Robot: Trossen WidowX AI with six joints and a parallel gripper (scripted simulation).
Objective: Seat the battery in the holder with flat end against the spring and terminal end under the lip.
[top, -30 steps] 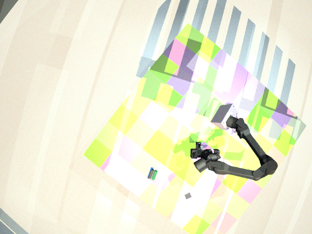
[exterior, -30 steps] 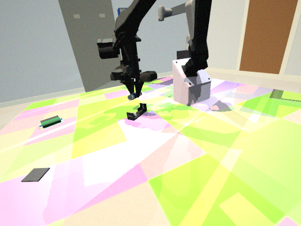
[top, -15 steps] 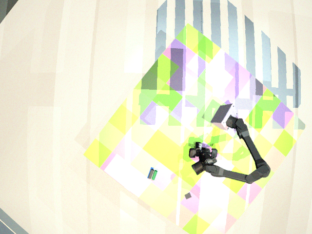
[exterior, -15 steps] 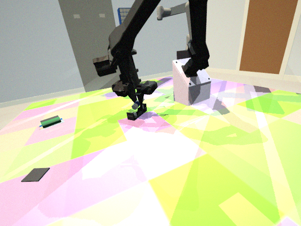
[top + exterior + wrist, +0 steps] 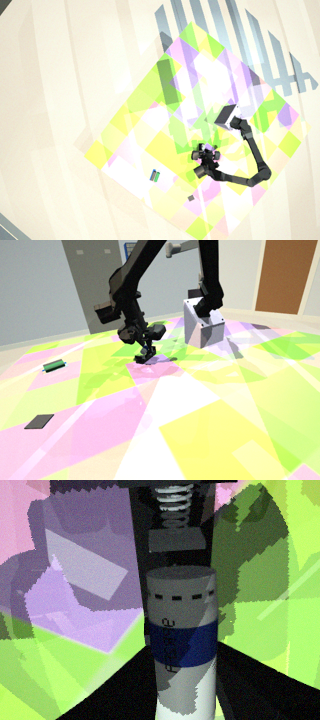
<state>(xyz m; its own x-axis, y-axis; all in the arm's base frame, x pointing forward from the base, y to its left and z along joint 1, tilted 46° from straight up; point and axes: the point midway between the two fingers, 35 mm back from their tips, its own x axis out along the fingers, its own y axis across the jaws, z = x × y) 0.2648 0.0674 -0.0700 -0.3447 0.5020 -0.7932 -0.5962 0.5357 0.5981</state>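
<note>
Battery pinched right over its holder

So the black two-fingered claw (image 5: pixel 203 152) (image 5: pixel 147 342) (image 5: pixel 182 654) has the grey-and-white cylindrical battery with a blue band (image 5: pixel 144 349) (image 5: pixel 184 645) pinched between its fingers. The black holder with a metal coil spring (image 5: pixel 201 147) (image 5: pixel 140 359) (image 5: pixel 175 540) sits right below the claw, and the battery's flat-looking end faces the spring with a gap. Can't tell if they touch elsewhere.

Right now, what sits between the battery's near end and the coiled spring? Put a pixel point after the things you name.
In the wrist view, a small dark plate (image 5: pixel 177 540) stands between the battery (image 5: pixel 183 645) and the spring (image 5: pixel 174 502), with a dark stretch of holder (image 5: pixel 140 566) showing around it.
</note>
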